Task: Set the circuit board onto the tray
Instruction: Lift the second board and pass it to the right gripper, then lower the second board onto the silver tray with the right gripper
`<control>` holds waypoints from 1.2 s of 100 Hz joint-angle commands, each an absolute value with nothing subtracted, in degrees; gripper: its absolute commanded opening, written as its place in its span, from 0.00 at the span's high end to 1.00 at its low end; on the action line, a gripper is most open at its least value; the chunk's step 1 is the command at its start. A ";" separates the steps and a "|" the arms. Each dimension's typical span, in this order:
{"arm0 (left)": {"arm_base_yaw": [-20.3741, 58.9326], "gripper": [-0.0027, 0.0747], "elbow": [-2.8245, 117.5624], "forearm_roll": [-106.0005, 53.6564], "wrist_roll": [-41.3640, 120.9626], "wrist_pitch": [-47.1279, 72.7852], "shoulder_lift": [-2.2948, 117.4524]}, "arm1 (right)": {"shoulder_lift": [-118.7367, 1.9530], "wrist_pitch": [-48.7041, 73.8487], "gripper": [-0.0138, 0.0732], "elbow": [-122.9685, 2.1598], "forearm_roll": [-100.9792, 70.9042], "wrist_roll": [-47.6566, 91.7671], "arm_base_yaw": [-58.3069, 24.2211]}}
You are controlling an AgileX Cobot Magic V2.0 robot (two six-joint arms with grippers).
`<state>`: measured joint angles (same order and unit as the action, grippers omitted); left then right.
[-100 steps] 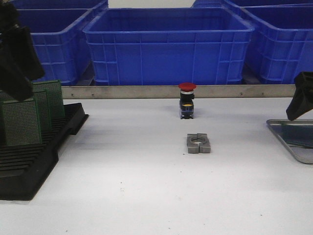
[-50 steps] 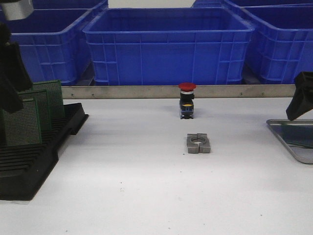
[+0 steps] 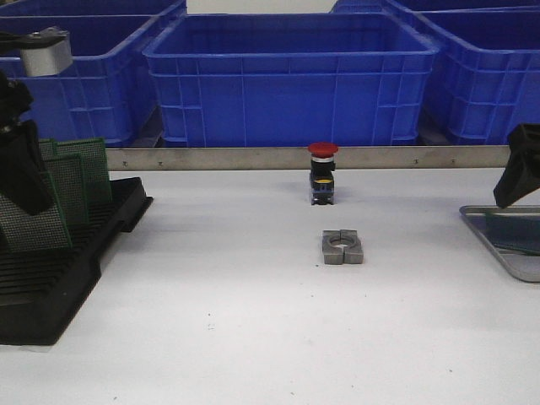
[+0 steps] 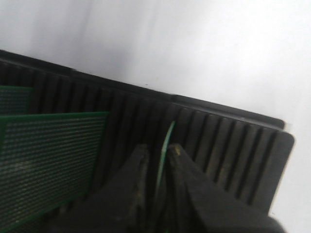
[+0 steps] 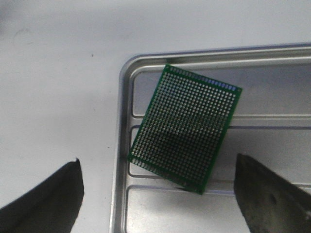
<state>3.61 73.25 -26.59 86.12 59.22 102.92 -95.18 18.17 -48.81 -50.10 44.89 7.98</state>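
A black slotted rack (image 3: 51,278) at the left holds upright green circuit boards (image 3: 84,169). My left gripper (image 3: 21,190) is down over the front board (image 3: 38,226). In the left wrist view the left gripper (image 4: 159,149) straddles that board's thin edge (image 4: 167,138), narrowly open, with one finger against it and a slim dark gap on the other side. At the right, the grey tray (image 3: 498,245) has one circuit board (image 5: 187,128) lying flat near its corner. My right gripper (image 5: 160,194) hangs wide open above the tray rim (image 5: 121,145), holding nothing.
A red-capped push button (image 3: 322,173) and a grey split clamp block (image 3: 342,247) stand mid-table. Large blue bins (image 3: 291,80) line the back behind a metal rail (image 3: 253,158). More boards (image 4: 48,155) stand in the rack beside my left fingers.
My left arm has come down onto the front board in the rack, covering its upper part. The right gripper and the tray have not moved.
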 commanded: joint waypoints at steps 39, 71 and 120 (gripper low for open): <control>4.42 0.99 84.31 -49.62 85.60 73.69 100.60 | -90.55 32.10 0.10 -55.13 -50.45 56.29 5.69; 14.12 0.99 84.31 -55.86 85.60 73.24 100.63 | -88.81 44.87 0.10 -56.35 -52.45 78.50 -2.95; 24.12 0.99 84.31 -60.07 85.60 72.79 100.63 | -88.81 53.25 0.10 -56.35 -68.52 101.40 -13.97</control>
